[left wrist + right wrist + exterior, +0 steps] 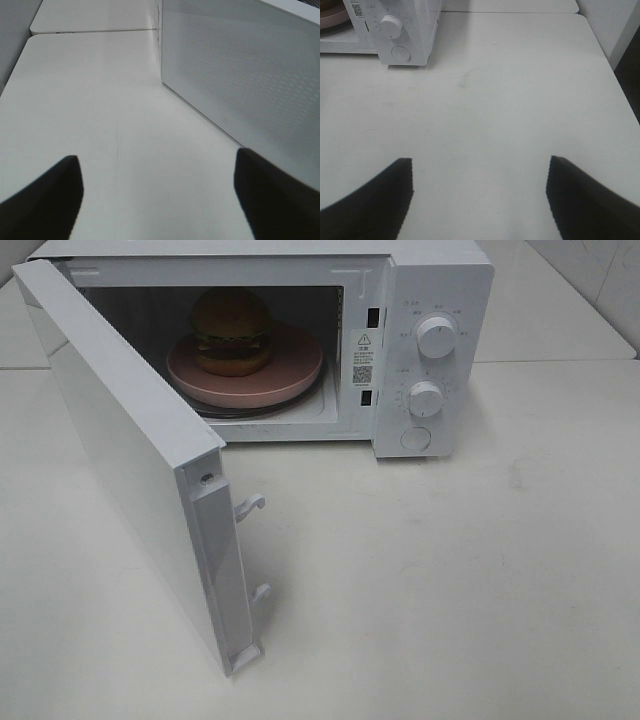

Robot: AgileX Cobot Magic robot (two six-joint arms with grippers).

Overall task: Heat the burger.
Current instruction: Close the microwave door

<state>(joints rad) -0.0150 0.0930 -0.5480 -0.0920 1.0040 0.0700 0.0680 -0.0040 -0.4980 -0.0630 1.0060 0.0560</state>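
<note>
The burger (232, 330), with a golden bun, green lettuce and a dark patty, sits on a pink plate (290, 375) inside the white microwave (440, 280). Its door (130, 440) stands swung wide open to the left. Neither gripper shows in the exterior high view. In the left wrist view my left gripper (157, 200) is open over bare table, with the door's perforated outer face (250, 75) just ahead of it. My right gripper (480, 200) is open too, high over the table, with the microwave's control panel (415, 30) some way ahead.
The panel carries two round knobs (436, 336) (426, 399) and a round button (415, 439). Two latch hooks (250, 506) stick out of the door's free edge. The white table (450, 580) spreads in front; its edge (615, 75) shows in the right wrist view.
</note>
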